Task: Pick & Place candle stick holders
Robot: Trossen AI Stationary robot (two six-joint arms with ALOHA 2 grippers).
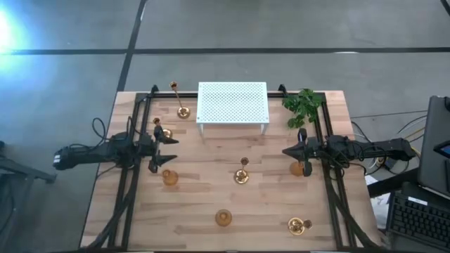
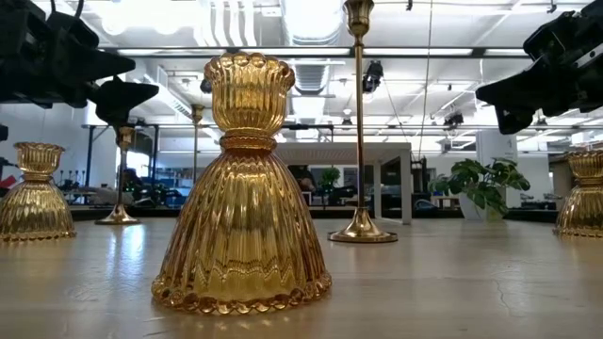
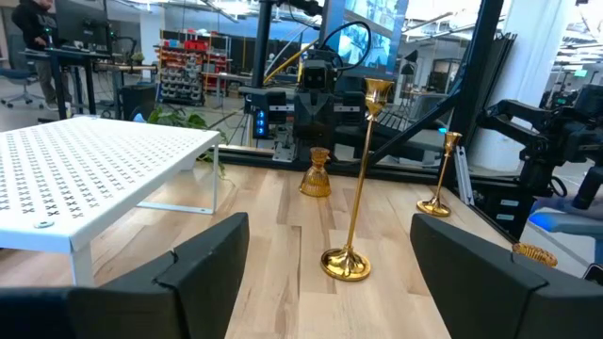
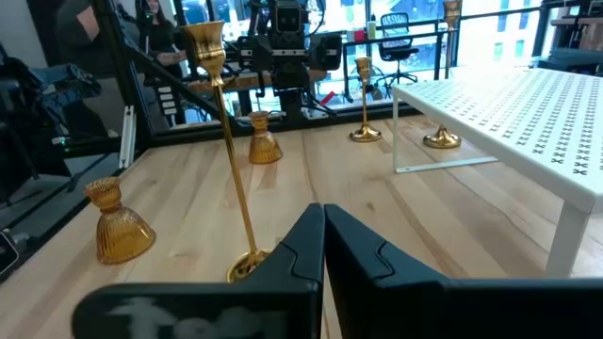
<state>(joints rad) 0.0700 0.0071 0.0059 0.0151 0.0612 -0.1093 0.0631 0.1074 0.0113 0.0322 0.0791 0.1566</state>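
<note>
Tall stemmed candle stick holders (image 1: 242, 176): four are standing on the counter (image 1: 204, 204).
Squat ribbed candle stick holders (image 1: 169, 177): three are standing on the counter.
Candle stick holders in all: seven are showing in the high view.
White perforated stand (image 1: 233, 102): one is sitting at the counter's far edge.
Green plant sprig (image 1: 304, 105): one is lying beside the stand.
Robot arms (image 1: 105, 151): two are reaching in, one from each side.
</note>
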